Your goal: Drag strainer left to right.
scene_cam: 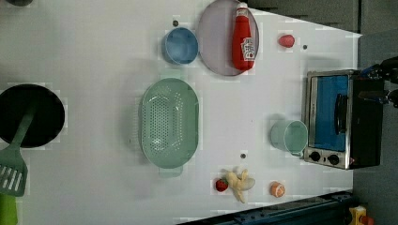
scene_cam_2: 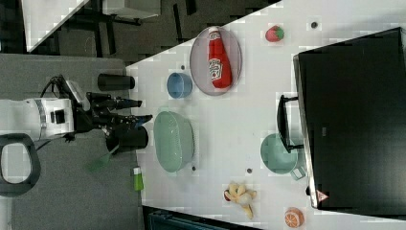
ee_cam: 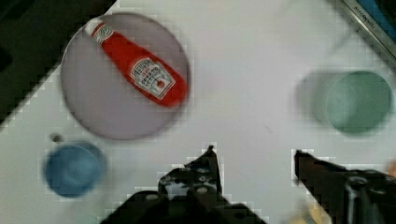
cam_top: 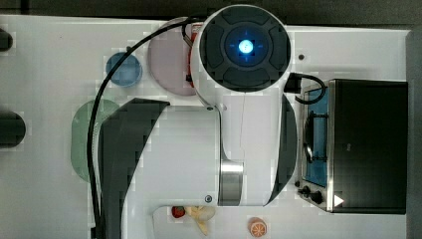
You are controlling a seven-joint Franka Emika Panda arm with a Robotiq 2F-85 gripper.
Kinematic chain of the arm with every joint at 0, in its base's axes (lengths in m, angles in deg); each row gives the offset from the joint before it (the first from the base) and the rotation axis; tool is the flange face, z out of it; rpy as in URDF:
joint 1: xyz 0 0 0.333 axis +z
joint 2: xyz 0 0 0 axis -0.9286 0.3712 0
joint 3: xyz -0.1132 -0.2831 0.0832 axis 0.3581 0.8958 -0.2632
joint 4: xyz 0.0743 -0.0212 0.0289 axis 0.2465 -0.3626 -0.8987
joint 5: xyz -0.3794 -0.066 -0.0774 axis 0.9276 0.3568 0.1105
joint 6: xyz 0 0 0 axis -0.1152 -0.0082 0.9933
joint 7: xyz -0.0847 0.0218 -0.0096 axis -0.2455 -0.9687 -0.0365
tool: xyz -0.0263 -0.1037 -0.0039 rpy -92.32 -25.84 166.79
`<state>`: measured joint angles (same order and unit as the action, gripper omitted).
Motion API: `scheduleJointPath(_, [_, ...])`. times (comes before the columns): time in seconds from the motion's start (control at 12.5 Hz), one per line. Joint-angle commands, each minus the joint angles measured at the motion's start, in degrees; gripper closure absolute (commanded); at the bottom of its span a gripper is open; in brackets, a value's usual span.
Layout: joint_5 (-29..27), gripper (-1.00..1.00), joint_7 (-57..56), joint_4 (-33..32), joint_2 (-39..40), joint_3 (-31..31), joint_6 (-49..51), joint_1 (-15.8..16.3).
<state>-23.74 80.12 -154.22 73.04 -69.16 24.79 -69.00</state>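
Black gripper [ee_cam: 254, 161] fingers sit closest to the wrist camera, and they are spread wide with nothing between them. The gripper hangs high above the tabletop [scene_cam: 94, 56], so I think the arm is only looking for now and has not gone down to touch anything.

Going across the left view from its left: a black pan [scene_cam: 30, 115] with a green spatula [scene_cam: 14, 164] sits at the edge, out of the way. Next comes the strainer [scene_cam: 170, 123], the pale green one full of little holes. It lies flat and open side up, near the middle of the tabletop, with bare white space around it. That free space is good, because a strainer can slide along without bumping things.

Just past it is the small blue bowl [scene_cam: 180, 45], and beside that a gray plate [scene_cam: 218, 37] with a red ketchup bottle [scene_cam: 243, 37] lying on it. Lower down are a toy strawberry [scene_cam: 221, 184] and a peeled banana [scene_cam: 240, 183], then an orange slice [scene_cam: 277, 189]. The teal mug [scene_cam: 288, 136] stands close to the toaster oven [scene_cam: 340, 119], which might get in the way of a long slide.

The top view's middle is covered by the arm [cam_top: 199, 149], so the strainer peeks out at its left.
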Motion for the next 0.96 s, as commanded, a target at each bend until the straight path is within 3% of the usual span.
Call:
scheduleJointPath(0.08, [0.99, -0.6, 9.02, -13.23, -25.45, 0.14, 10.8, -0.56])
scheduleJointPath(0.24, [0.73, -1.0, 9.02, -13.27, -25.33, -0.42, 10.8, -0.39])
scheduleJointPath(0.48, [0.62, -1.0, 9.04, -13.33, -24.24, -5.09, 10.52, 0.99])
scheduleJointPath(0.96, [0.63, -1.0, 13.13, -13.48, -17.88, -21.6, 2.79, 1.87])
